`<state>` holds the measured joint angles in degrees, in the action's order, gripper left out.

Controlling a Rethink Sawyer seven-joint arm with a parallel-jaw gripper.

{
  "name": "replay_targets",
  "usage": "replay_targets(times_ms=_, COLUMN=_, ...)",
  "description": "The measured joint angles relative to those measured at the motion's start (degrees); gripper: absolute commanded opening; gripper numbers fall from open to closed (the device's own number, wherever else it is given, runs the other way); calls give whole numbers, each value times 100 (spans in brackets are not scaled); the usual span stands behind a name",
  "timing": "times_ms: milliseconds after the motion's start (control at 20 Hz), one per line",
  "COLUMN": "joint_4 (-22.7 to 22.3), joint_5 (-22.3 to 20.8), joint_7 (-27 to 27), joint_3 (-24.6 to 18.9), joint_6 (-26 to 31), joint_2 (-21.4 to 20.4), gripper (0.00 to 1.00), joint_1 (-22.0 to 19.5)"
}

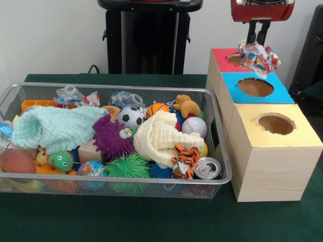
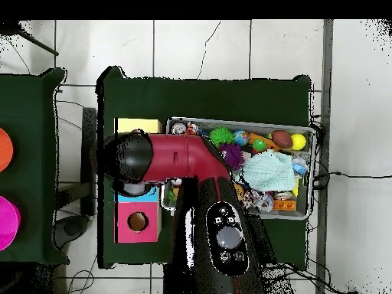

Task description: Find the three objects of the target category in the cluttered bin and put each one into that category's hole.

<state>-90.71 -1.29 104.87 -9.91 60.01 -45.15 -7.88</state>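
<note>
My gripper (image 1: 256, 43) hangs at the top right, shut on a crumpled colourful wrapper (image 1: 259, 57). The wrapper dangles just above the row of boxes, over the seam between the red-topped box (image 1: 222, 54) and the blue-topped box (image 1: 232, 83). The red hole (image 1: 234, 59) is partly hidden behind the wrapper. The blue hole (image 1: 255, 87) and the yellow box's hole (image 1: 276, 123) show open. In the overhead view the arm (image 2: 164, 157) covers the gripper and the blue box; the red box's hole (image 2: 138, 222) and the yellow box (image 2: 138, 125) show.
The wire bin (image 1: 219, 174) on the left is full: mint cloth (image 1: 53, 128), cream cloth (image 1: 159, 138), purple spiky ball (image 1: 108, 138), soccer ball (image 1: 130, 116), baseball (image 1: 194, 126), tiger plush (image 1: 184, 160), crushed can (image 1: 207, 168), clear wrappers (image 1: 70, 95) at the back.
</note>
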Motion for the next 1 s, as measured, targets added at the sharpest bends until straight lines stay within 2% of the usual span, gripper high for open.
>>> replay_targets(times_ms=600, joint_4=663, joint_5=-1, joint_7=0, joint_3=13, joint_6=691, joint_2=-66, gripper=0, joint_1=29)
replay_targets(times_ms=1000, joint_4=1303, joint_5=-2, joint_7=0, joint_3=13, joint_6=770, joint_2=259, gripper=0, joint_1=42)
